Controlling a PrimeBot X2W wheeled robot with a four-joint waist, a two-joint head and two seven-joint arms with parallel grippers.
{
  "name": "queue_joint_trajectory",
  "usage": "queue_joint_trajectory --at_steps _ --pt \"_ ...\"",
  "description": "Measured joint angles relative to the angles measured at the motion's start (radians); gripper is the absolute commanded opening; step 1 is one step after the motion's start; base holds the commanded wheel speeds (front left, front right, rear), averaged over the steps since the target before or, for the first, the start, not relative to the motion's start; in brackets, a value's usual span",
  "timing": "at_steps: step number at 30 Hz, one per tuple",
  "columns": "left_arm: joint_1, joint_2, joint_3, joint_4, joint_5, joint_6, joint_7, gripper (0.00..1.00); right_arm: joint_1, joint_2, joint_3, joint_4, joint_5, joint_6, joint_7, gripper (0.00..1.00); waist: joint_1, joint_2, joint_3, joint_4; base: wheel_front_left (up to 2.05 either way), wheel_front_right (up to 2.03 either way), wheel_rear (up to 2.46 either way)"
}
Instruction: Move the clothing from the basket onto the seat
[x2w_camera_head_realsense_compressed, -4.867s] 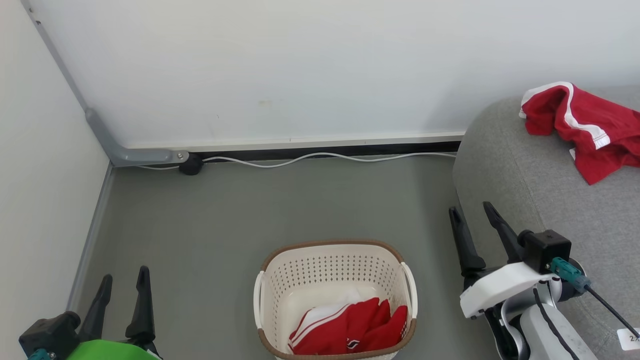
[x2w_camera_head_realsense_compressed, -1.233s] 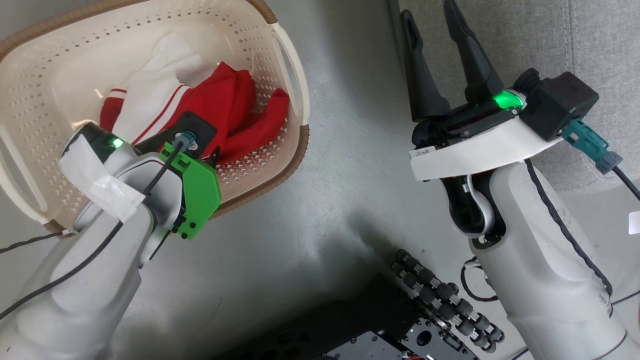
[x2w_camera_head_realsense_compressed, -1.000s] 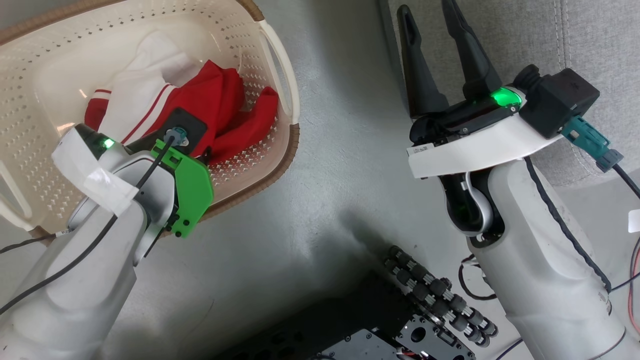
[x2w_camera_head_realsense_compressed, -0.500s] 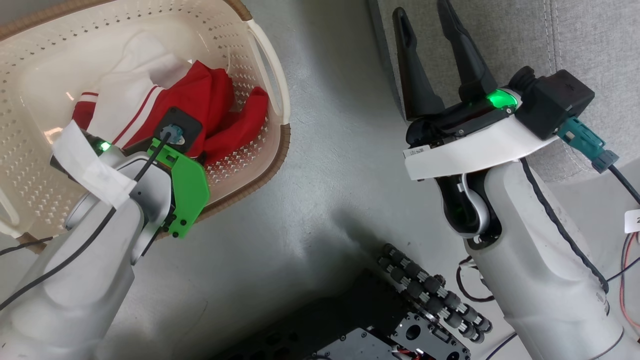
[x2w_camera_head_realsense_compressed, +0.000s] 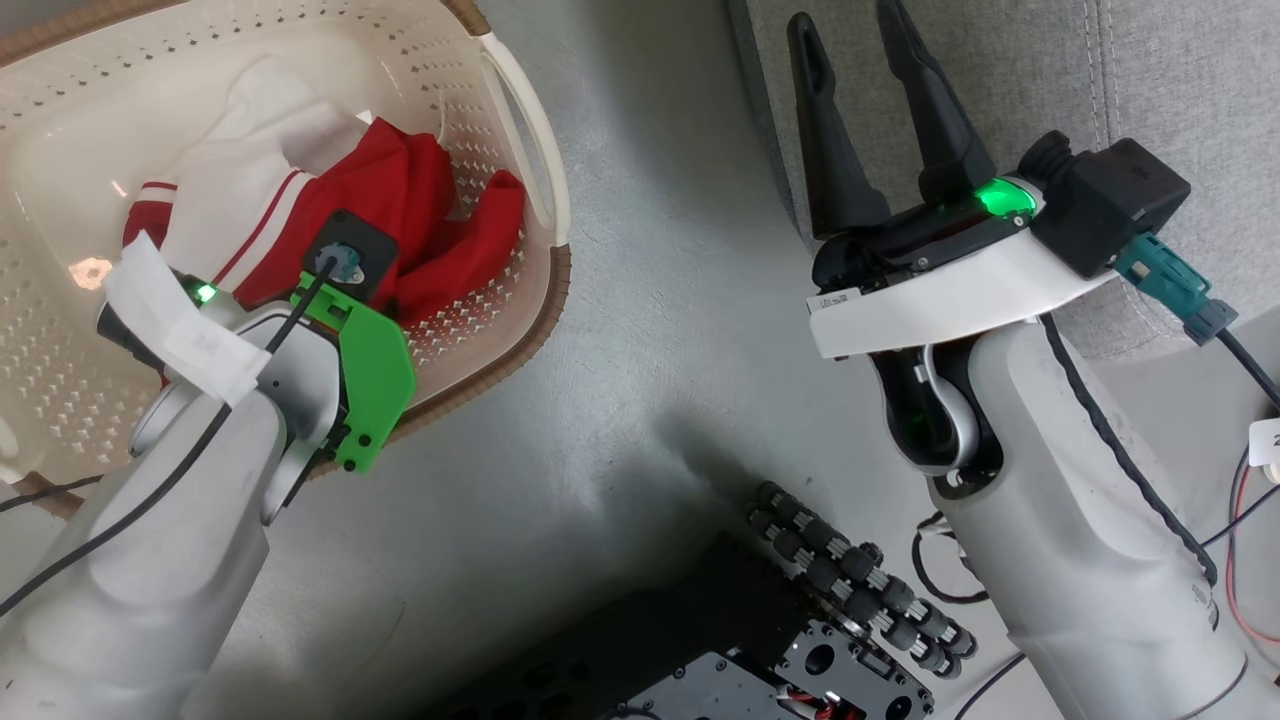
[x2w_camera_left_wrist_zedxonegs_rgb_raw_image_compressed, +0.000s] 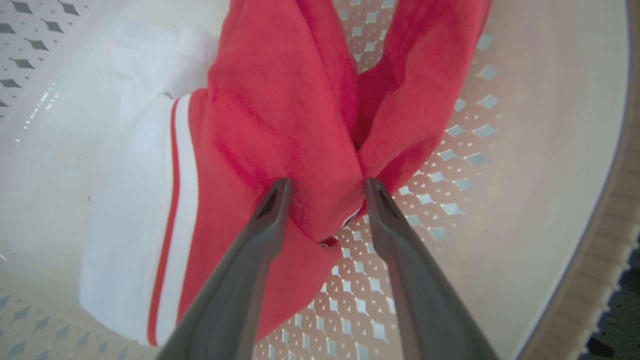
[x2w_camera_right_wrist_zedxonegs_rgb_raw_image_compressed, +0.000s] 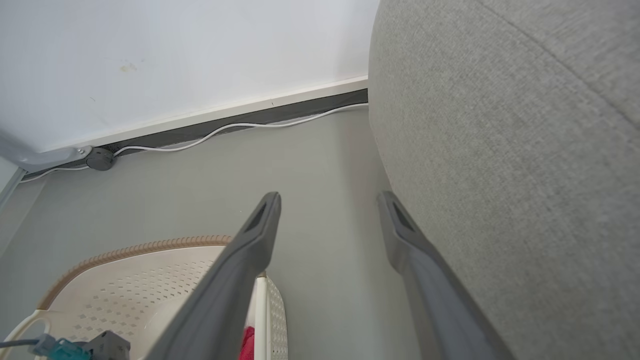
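Basket: stands on the floor. Rounded-rectangular cream plastic. Walls and bottom are pierced with rows of small diamond holes. Brown woven-look rim. A pale loop handle sits on the side facing the seat.
Contents: clothing, one crumpled heap on the basket bottom, lying toward the wall nearest the seat. Part of the bottom beside it is bare.
Clothing, material: soft red cloth in loose folds and ridges. In the left wrist view a white panel with thin red stripes lies on its left.
Left gripper: down inside the basket. Fingers are apart, one on each side of a raised red fold, and both tips touch the cloth. The fold is not yet pinched.
Right gripper: outside the basket, over the floor, just beside the seat's side. Fingers are spread with nothing between them.
Seat: to the right of the basket and apart from it, with a strip of floor between. Grey woven fabric, rounded edge, stitched seams.
Floor: smooth, matt grey.
Wall: plain white with a dark skirting. A white cable runs in a wavy line along its foot.
Wrists: pale smooth shells, with a bright green plate on the left one.
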Motion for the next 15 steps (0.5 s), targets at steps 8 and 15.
queue_joint_trajectory --at_steps 8,15 --pt "-0.011 -0.01 -0.001 0.014 -0.001 0.0 0.007 0.29 0.0 0.0 -0.005 0.0 0.0 0.0 0.0 1.0 0.0 0.0 0.009 0.003 0.0 0.0 0.0" --pt "-0.027 -0.018 -0.002 0.021 -0.005 -0.001 -0.006 0.0 0.0 0.0 -0.009 0.0 -0.001 -0.001 0.0 1.0 0.0 0.0 0.017 0.009 0.0 0.0 0.0"
